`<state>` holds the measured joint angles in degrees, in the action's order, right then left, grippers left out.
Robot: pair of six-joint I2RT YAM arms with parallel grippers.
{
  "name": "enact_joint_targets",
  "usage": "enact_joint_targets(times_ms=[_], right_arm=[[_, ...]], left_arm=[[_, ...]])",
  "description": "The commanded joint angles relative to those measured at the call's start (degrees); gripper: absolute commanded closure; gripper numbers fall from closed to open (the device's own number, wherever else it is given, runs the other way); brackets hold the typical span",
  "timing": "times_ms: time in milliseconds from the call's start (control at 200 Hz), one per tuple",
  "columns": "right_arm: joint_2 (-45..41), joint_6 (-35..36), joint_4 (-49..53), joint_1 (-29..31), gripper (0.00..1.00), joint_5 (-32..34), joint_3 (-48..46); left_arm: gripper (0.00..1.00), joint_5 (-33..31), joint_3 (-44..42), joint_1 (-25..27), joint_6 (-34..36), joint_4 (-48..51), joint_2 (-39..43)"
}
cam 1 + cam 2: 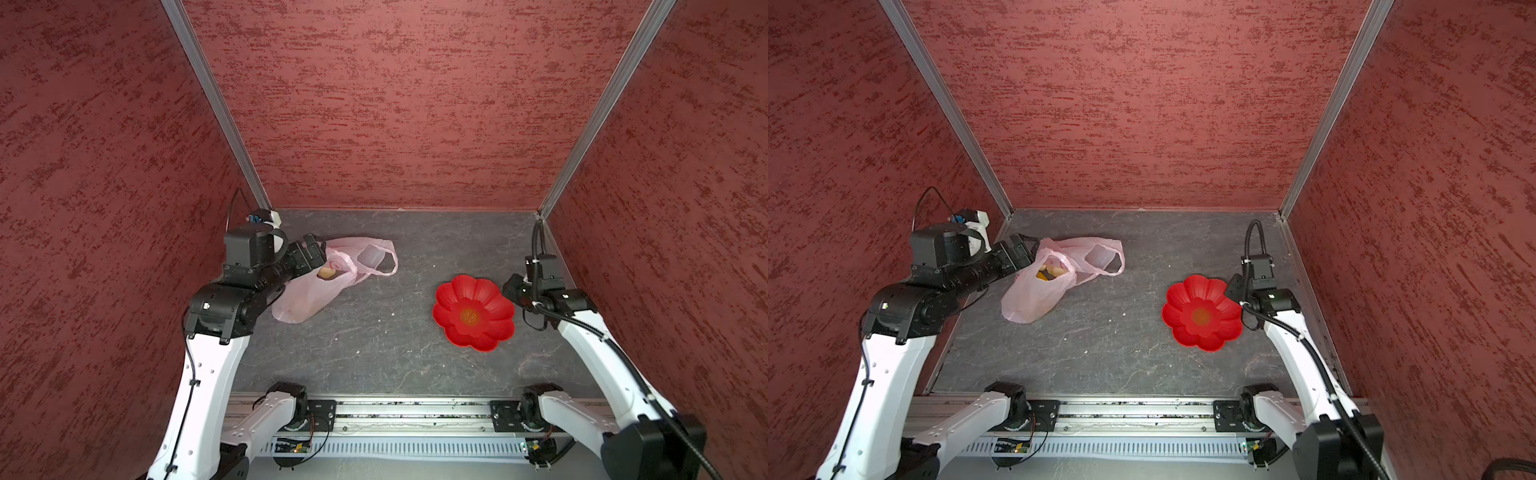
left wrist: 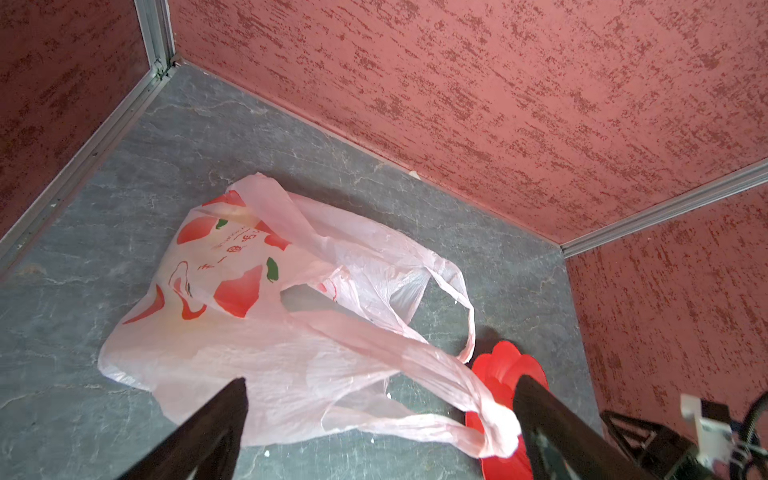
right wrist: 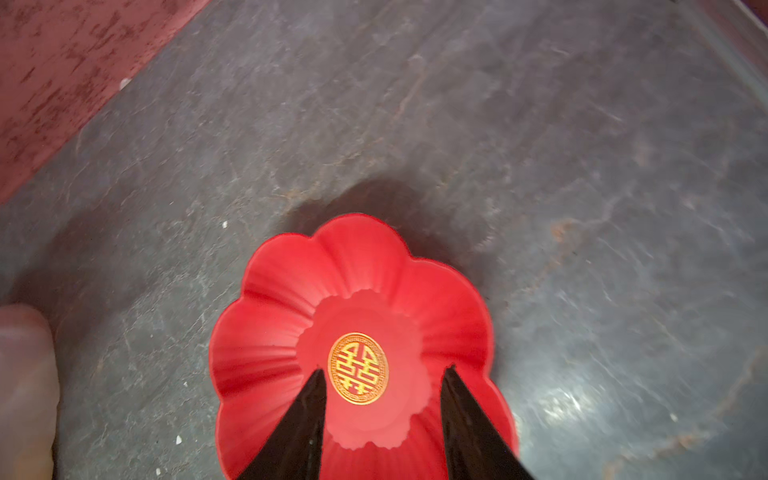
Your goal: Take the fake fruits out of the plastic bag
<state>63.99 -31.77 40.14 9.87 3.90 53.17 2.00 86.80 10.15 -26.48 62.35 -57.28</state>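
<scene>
Partly open plastic bag [image 1: 1030, 299] holding fake fruits [image 1: 1049, 273], apparently yellowish, left pincer [image 2: 384, 381] spread wide, right pincer [image 3: 385, 370] parted over dish [image 3: 357, 249].

Back wall [image 1: 395, 104]: we note dull red plaster with darker streaked flecks.
Side walls: we see the same red texture on the left wall [image 1: 83, 208] and the right wall [image 1: 685, 208].
Corner posts [image 1: 217, 104]: pale metal strips where the walls meet.
Floor [image 1: 395, 353]: dark grey, stone-like, thinly veined; we count a few white specks [image 1: 358, 352].
Light: soft and even; we catch a faint sheen [image 3: 561, 403] on the floor.
</scene>
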Motion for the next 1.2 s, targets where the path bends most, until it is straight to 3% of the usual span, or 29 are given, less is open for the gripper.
enact_joint_targets(times_ms=[0, 286, 571, 766, 912, 1192], right_arm=[[5.2, 8.2, -9.8, 5.2, 0.51, 1.3, 4.8], [17.8, 23.7, -28.1, 11.6, 0.35, -14.7, 16.5], [31.1, 33.6, -28.7, 19.1, 0.33, -22.6, 29.3], [39.4, 41.0, -23.3, 26.0, 0.33, -19.6, 39.4], [44.9, 44.8, -19.2, 29.0, 0.33, -14.4, 45.6], [48.5, 48.4, -16.4, 31.3, 0.33, -7.9, 48.4]], left_arm=[[0.0, -0.3, 3.5, 2.1, -1.3, 8.4, -2.9], [0.0, -6.8, 5.8, 15.6, -7.8, 11.6, -8.1], [0.0, -12.0, 5.5, 20.9, -11.7, 10.0, -10.4], [0.0, -12.2, 1.5, 21.0, -12.3, 6.3, -11.3], [0.05, -12.2, -0.4, 21.0, -12.2, 4.1, -10.9], [0.1, -11.5, -2.6, 20.4, -11.6, 2.5, -9.0]])
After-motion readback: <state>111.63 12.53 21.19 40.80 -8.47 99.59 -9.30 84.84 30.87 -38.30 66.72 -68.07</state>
